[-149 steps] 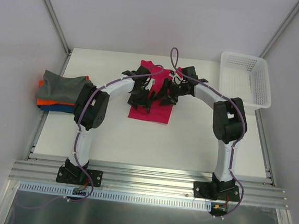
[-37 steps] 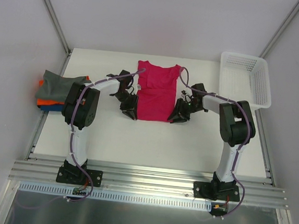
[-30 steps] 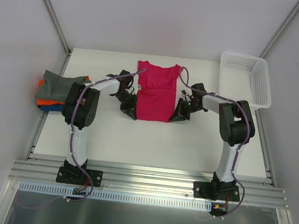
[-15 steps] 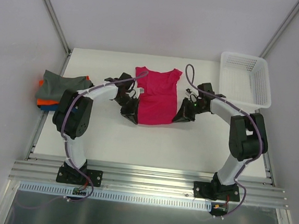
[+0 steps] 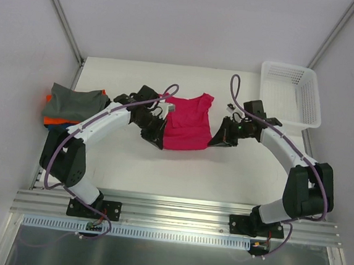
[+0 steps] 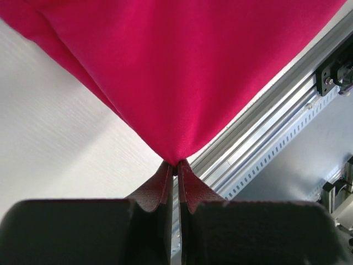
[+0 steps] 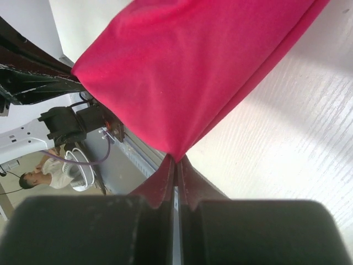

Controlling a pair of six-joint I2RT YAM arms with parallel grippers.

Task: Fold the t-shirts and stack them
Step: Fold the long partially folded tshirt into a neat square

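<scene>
A magenta-red t-shirt (image 5: 188, 122) hangs stretched between my two grippers over the middle of the white table (image 5: 180, 170). The left gripper (image 5: 158, 141) is shut on the shirt's near left corner; in the left wrist view the cloth (image 6: 182, 72) runs into the pinched tips of that gripper (image 6: 176, 165). The right gripper (image 5: 215, 139) is shut on the near right corner, and the right wrist view shows the red cloth (image 7: 187, 72) narrowing into its closed tips (image 7: 176, 160). A stack of folded t-shirts (image 5: 71, 104), grey over orange and blue, lies at the table's left edge.
A white plastic lattice basket (image 5: 291, 93) stands at the back right corner. Aluminium rails (image 5: 176, 216) run along the near edge by the arm bases. Frame posts stand at both back corners.
Both grippers have lifted the shirt's near edge and drawn it toward the near side; the arms have pulled back and the shirt now sits lower and slightly skewed in the top view.
</scene>
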